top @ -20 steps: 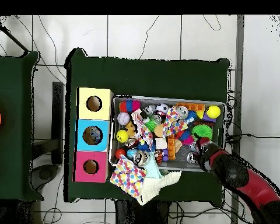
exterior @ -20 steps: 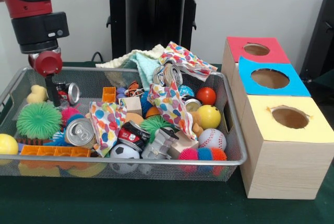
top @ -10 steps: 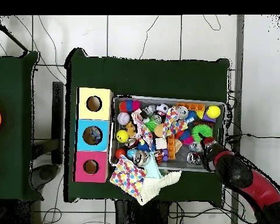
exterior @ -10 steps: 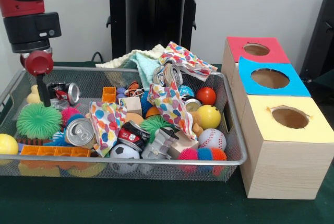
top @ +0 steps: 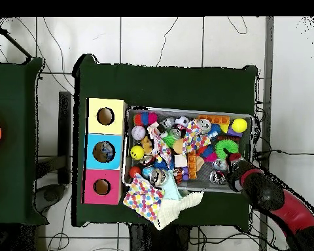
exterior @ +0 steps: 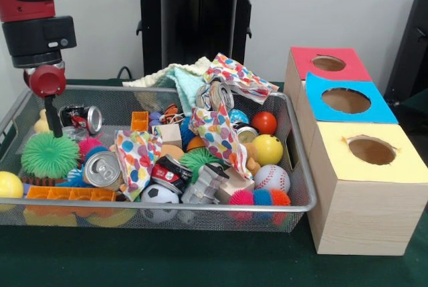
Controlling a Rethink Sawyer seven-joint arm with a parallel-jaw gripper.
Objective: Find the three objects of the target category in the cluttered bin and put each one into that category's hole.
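Wire mesh bin (exterior: 294, 160) crowded with toys | red, blue, yellow hole boxes (exterior: 348, 103) beside it | gripper (exterior: 53, 128) above green spiky ball (exterior: 49, 154), finger state cannot be told | small can (exterior: 81, 118) just beside it

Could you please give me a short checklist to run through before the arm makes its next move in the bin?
1. Gripper is inside the wire bin, at its corner: ok.
2. Gripper open or shut: cannot tell.
3. Gripper is carrying nothing: ok.
4. Nearest objects are identified, the green spiky ball below and the lying can beside it: ok.
5. Red hole, blue hole and yellow hole are unblocked: ok.
6. Patterned cloth covers some objects, so the contents are not fully visible: not ok.
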